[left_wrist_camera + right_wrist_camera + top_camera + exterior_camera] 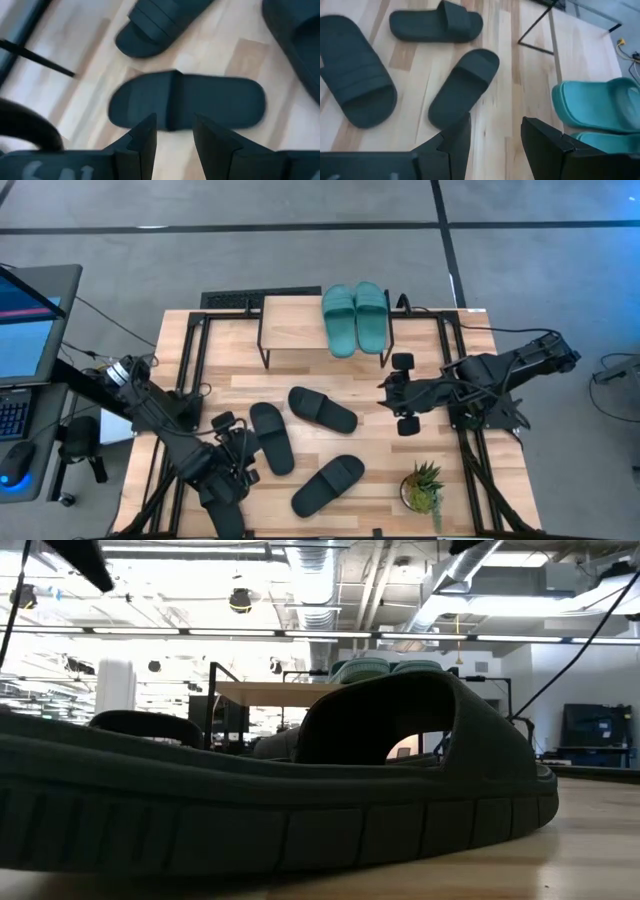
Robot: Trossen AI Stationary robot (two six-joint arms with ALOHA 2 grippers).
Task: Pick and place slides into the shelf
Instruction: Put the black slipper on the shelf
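black slide (300, 800) fills the low view, lengthwise across; both end effectors (172, 145) (495, 145) open, empty.

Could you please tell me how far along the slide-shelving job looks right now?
Done: two teal slides sit on the shelf. In hand: nothing; the left hand hovers open over a black slide, and the right hand is open and empty. Left: four black slides on the table.
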